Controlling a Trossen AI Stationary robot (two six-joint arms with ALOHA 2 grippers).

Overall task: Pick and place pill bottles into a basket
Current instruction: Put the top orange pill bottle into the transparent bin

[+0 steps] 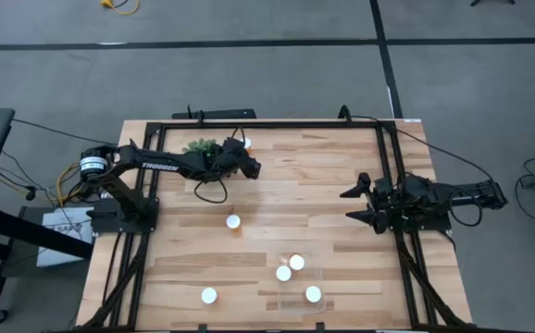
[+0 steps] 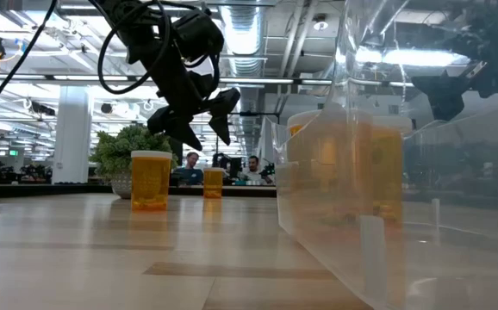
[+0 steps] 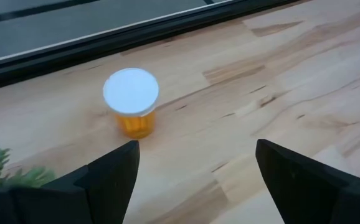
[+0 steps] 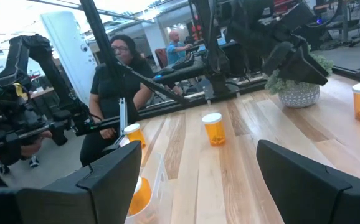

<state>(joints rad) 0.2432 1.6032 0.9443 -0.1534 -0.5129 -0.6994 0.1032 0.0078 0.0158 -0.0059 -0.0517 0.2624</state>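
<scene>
Three orange pill bottles with white caps stand upright on the table: one near the far edge [image 1: 246,143], one in the middle [image 1: 233,222], one near the front [image 1: 209,296]. Three more stand in the clear basket [image 1: 316,275] at the front right of centre. My left gripper [image 1: 252,166] is open and empty. It hovers above the table just nearside of the far bottle [image 3: 131,93], whose cap shows beyond its fingers. My right gripper [image 1: 349,205] is open and empty at the table's right side.
A spiky green plant [image 1: 203,146] in a pot stands at the far edge, just left of the far bottle. A black metal frame [image 1: 386,148] runs around the table. People sit in the room beyond the table [image 4: 114,81].
</scene>
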